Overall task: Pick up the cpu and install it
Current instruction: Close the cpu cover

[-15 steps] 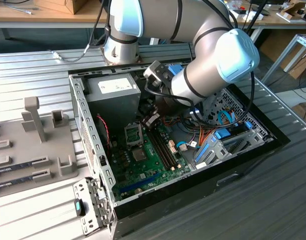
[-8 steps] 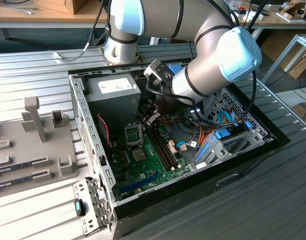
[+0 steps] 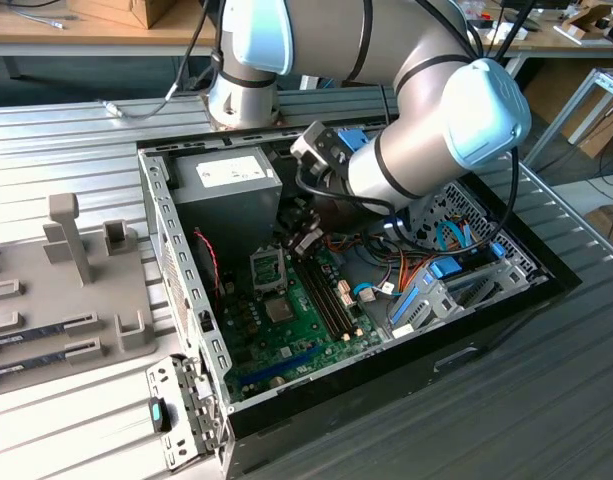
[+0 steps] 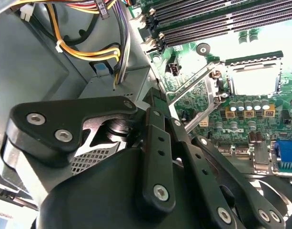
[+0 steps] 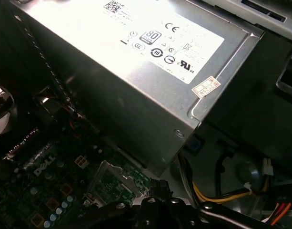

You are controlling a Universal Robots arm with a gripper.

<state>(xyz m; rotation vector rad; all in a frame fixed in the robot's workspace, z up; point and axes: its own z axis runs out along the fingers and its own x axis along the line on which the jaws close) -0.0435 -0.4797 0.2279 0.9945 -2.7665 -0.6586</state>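
My gripper (image 3: 308, 240) hangs inside the open computer case, just above and beside the cpu socket (image 3: 268, 268) on the green motherboard (image 3: 311, 325). Its black linkage fills the foreground in both wrist views (image 4: 153, 100) (image 5: 155, 202). The socket (image 4: 253, 76) stands open, with its metal load frame and lever (image 4: 193, 90) raised. Its middle is washed out pale in the second wrist view and looks green in the first wrist view (image 5: 115, 183). The cpu is hidden; it is not at the gripper's tip, and I cannot tell whether it is in the socket.
The grey power-supply box (image 3: 231, 180) (image 5: 136, 62) stands close beside the gripper. Memory slots (image 3: 326, 295) (image 4: 222, 21) run beside the socket. Yellow and orange cables (image 4: 88, 52) and a drive cage (image 3: 456, 290) lie toward the exterior view's right. A grey parts fixture (image 3: 76, 270) sits outside the case.
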